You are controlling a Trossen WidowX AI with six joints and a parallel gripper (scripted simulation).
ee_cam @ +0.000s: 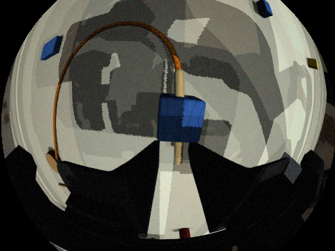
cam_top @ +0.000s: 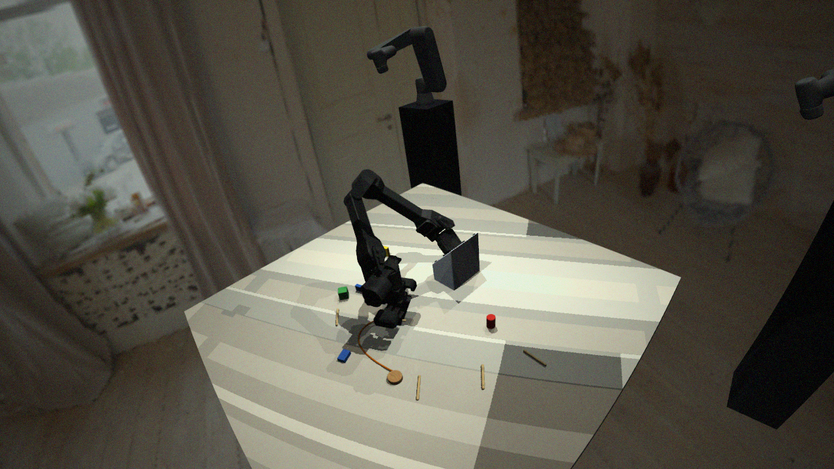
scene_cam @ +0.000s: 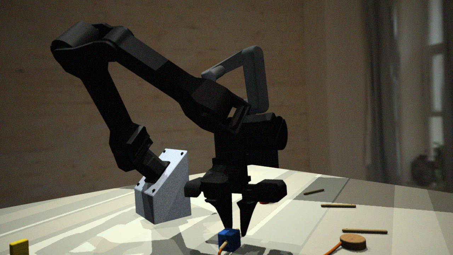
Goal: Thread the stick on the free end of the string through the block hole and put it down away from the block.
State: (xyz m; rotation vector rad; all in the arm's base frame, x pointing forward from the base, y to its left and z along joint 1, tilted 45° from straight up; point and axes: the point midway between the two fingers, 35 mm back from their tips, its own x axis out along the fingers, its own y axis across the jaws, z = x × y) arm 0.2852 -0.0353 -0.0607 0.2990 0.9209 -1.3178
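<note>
The blue block (scene_cam: 233, 241) (ee_cam: 174, 120) stands on the table. The stick (scene_cam: 223, 245) (ee_cam: 179, 84) runs through its hole and shows on both sides. The string (cam_top: 359, 341) (ee_cam: 127, 23) joins the stick's rear end outside the block and curves to the round wooden button (cam_top: 394, 376) (scene_cam: 352, 242) (ee_cam: 51, 162). My gripper (scene_cam: 236, 231) (ee_cam: 174, 146) is partly open and low at the block's exit side. In the wrist view the stick's front end shows between the separated fingers, not gripped. In the top view the arm hides the block and fingertips.
A red cylinder (cam_top: 490, 322) (ee_cam: 185, 233), a green cube (cam_top: 343, 293), a flat blue piece (cam_top: 344, 355) (ee_cam: 51, 47) and a yellow piece (scene_cam: 18, 247) (ee_cam: 312, 63) are around. Loose sticks (cam_top: 483, 376) (cam_top: 417, 387) (cam_top: 534, 357) lie beyond the button and cylinder. The grey arm base (scene_cam: 172, 199) stands behind.
</note>
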